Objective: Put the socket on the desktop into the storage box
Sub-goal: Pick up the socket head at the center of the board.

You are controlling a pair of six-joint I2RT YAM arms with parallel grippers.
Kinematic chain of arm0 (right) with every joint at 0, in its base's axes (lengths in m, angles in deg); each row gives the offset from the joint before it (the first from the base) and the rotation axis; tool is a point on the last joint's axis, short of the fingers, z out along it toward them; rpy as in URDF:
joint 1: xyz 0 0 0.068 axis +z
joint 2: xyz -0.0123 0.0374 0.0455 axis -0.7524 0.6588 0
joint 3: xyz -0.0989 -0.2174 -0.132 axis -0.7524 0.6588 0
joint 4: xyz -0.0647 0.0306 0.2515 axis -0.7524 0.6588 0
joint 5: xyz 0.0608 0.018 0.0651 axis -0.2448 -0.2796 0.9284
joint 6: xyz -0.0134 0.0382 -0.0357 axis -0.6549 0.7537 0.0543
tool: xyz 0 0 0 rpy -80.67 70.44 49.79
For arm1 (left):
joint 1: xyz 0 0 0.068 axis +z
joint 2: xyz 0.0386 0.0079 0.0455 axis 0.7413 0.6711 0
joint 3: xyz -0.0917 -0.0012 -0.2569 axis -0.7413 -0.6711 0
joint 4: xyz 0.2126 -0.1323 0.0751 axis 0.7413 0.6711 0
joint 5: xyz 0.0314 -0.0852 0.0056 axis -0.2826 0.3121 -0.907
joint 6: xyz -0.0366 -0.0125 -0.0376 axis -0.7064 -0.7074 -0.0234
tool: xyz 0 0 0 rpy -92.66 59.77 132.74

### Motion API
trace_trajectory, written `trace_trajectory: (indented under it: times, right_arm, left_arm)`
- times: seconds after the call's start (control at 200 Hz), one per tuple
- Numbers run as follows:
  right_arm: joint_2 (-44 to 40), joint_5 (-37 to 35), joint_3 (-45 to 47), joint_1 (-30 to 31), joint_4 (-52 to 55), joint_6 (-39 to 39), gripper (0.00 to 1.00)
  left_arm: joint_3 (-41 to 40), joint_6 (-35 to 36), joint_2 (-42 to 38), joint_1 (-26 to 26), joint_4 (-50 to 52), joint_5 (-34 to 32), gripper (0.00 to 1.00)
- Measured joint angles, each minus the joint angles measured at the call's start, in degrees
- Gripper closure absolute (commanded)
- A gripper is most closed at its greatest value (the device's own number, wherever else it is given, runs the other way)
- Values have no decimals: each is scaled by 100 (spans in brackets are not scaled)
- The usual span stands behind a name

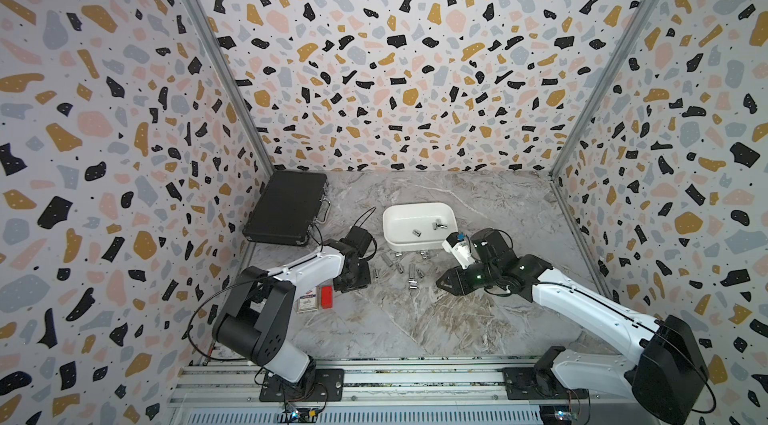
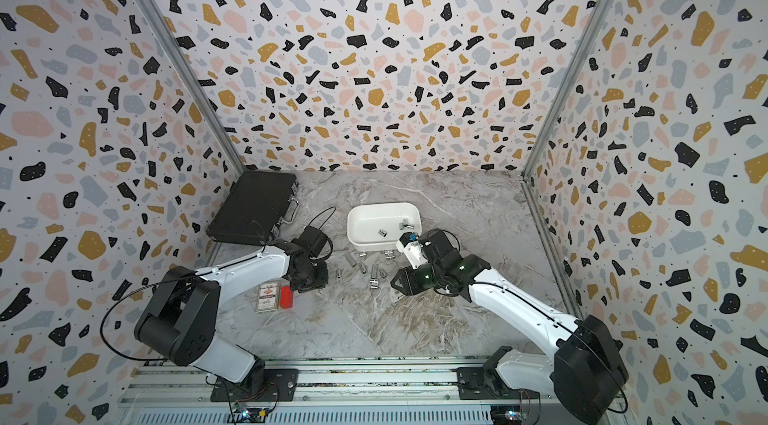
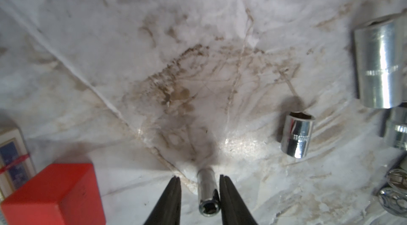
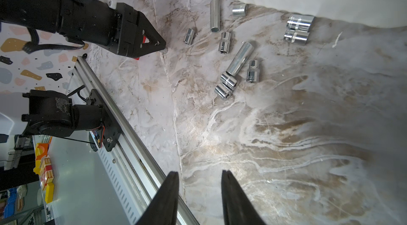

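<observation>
Left gripper (image 3: 199, 177) sits low on the desktop (image 3: 132, 58), jaws part-way apart and not clamped on anything yet; right gripper (image 4: 199, 172) hangs empty with jaws apart, near the storage box (image 1: 409, 246). Box stands on the desktop beyond the scatter, at least three sockets (image 1: 417, 232) already inside. Red block (image 3: 52, 193) lies just beside the left jaws, clear of them. Loose sockets (image 4: 240, 58) lie grouped between the two arms, in front of the box. Smallest item is the target: slim socket (image 3: 208, 193) lying on its side between the left jaws, one finger (image 3: 229, 197) touching it, a gap on the other side. Step in hand looks like the pinch: squeeze across the round barrel near mid-length, centred so it does not roll or squirt out, check both pads bite before lifting, lift straight, keep off the red block and the short socket (image 3: 297, 135) nearby, then carry over the box rim and let go low
</observation>
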Motion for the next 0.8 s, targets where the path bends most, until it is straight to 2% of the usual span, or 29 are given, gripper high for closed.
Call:
trace_trajectory:
  times: [0.28,0.576,0.801]
  right_arm:
    - [0,-4,9,0,-48,2,63]
    - [2,-2,59,0,-101,7,63]
    - [2,0,63,0,-133,15,63]
  left_arm:
    - [-2,-2,81,0,-52,7,76]
    - [-13,-9,79,0,-101,11,97]
    - [-13,-9,72,0,-118,28,100]
